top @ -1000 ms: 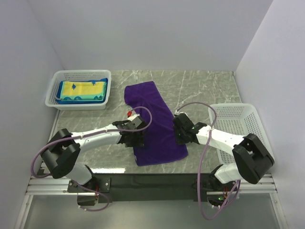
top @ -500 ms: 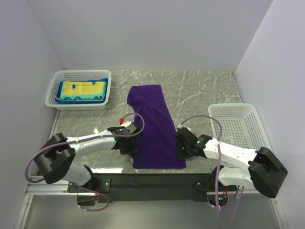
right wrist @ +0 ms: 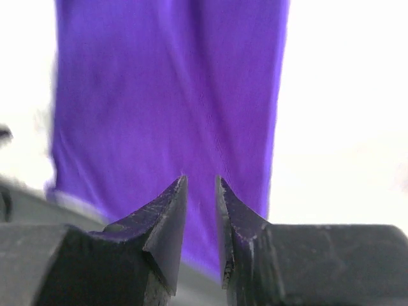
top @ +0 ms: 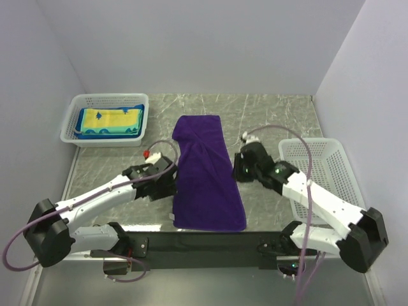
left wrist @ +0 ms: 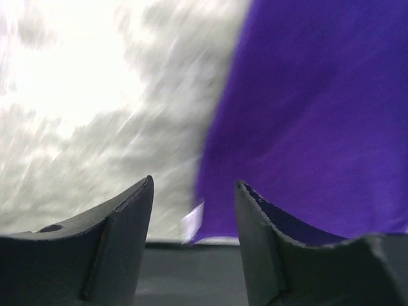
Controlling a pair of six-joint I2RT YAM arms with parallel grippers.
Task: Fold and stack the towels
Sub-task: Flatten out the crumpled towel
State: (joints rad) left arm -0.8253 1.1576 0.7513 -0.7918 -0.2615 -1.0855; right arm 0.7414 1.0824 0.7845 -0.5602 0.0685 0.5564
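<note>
1 purple towel (top: 207, 172), 2 baskets (top: 102, 138)

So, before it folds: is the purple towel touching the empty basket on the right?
Apart. The top view shows bare table between the purple towel and the empty basket.

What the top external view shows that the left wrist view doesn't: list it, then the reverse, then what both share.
Only top external: both arms, the right gripper beside the right edge of the purple towel, the towel's full length, a white basket at far left holding folded yellow-and-blue towels, and another white basket at right.
Only left wrist: the left gripper close up, its fingers apart with nothing between them, by the towel's edge.
Both: the purple towel lying flat on the grey marbled table.
</note>
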